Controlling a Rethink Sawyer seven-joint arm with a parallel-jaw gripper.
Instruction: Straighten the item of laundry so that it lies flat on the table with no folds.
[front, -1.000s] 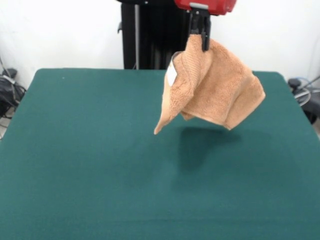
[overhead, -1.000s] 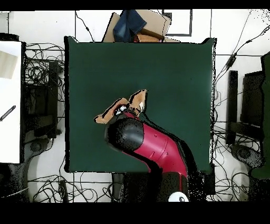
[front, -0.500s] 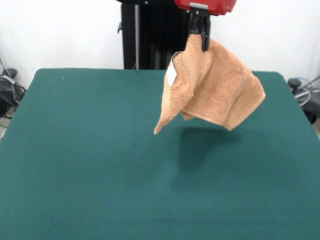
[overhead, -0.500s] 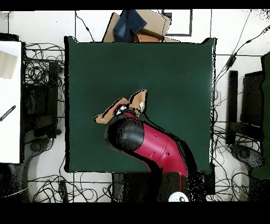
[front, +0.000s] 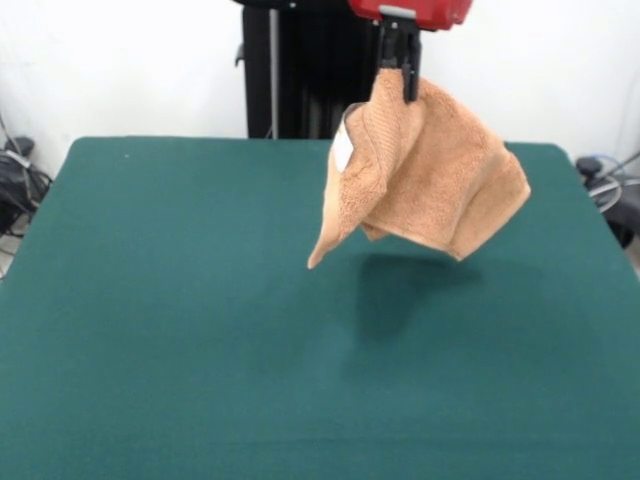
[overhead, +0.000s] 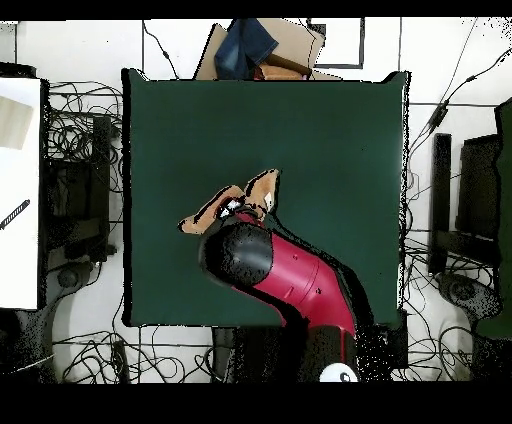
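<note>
The small orange-tan terry-cloth towel (front: 420, 175) hangs in the air above the big dark green table (front: 180, 330), not touching it. Its long side slants: one pointed corner droops toward 7 o'clock, and a wider corner sticks out toward 4 o'clock. A small white label (front: 343, 150) shows on its 9 o'clock edge. The black gripper (front: 398, 60) is pinched tight on the towel's top corner. From overhead, the red and black arm (overhead: 285, 275) covers part of the towel (overhead: 262, 188). Bare green table lies on every side.
</note>
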